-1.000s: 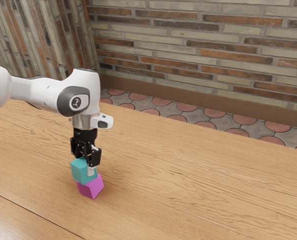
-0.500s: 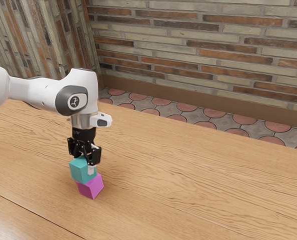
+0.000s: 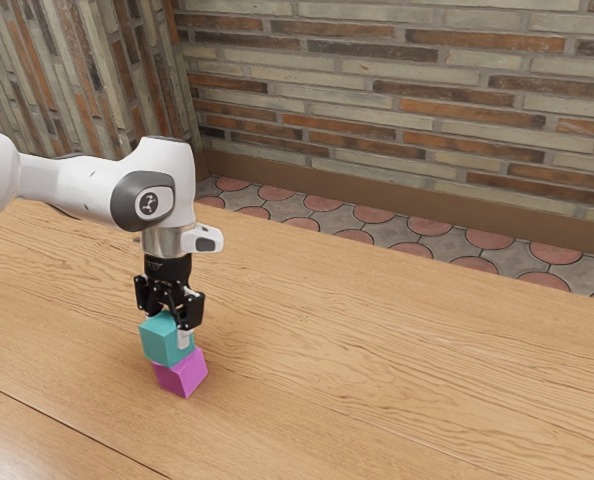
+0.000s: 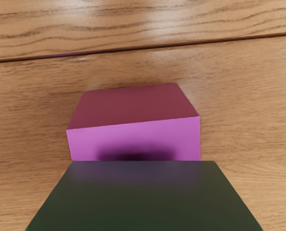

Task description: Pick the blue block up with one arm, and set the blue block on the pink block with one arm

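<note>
- The white arm (image 3: 77,185) reaches in from the exterior view's left, over the wooden table (image 3: 397,360).
- The black gripper (image 3: 167,315) points straight down, its jaws spread wide and straddling the top of the blue block (image 3: 162,342) without clamping it.
- The blue block sits on the pink block (image 3: 182,375), slightly offset, in the table's left part, well away from its far edge.
- In the wrist view, the blue block (image 4: 143,197) lies just under the hand, with the pink block (image 4: 133,130) protruding beneath it.

Glossy white arm (image 3: 67,185), built of rounded tube sections. A round grey cap (image 3: 149,203) carries a small white mark. Below the cap sits a white collar (image 3: 160,243) with a dark-tipped stub beside it, then the black gripper (image 3: 167,312) with two short fingers.
</note>
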`<state>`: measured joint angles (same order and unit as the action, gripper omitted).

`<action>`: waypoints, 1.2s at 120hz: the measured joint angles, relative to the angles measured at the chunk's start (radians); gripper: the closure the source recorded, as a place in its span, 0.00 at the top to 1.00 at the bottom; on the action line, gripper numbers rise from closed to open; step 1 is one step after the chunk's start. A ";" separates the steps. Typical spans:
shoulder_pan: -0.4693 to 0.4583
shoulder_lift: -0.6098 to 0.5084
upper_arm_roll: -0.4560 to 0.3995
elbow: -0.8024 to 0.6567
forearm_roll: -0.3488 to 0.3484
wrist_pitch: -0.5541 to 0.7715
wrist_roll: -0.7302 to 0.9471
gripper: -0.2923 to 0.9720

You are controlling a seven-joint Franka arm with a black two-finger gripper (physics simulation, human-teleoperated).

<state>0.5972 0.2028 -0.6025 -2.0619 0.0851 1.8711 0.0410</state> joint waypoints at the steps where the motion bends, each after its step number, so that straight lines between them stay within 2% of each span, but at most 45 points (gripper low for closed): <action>1: 0.000 0.000 0.000 0.000 0.000 0.000 -0.001 0.55; 64: 0.005 0.006 -0.008 0.001 -0.005 0.013 -0.021 0.55; 98: 0.014 -0.010 -0.019 0.014 -0.002 0.014 -0.014 0.68; 120: 0.013 -0.161 -0.062 0.073 -0.007 0.009 0.118 0.73; 129: 0.016 -0.198 -0.102 0.168 -0.006 -0.012 0.217 0.74; 144: -0.041 -0.215 -0.116 0.347 0.000 -0.094 0.391 0.75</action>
<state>0.5561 -0.0127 -0.7182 -1.7148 0.0853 1.7767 0.4319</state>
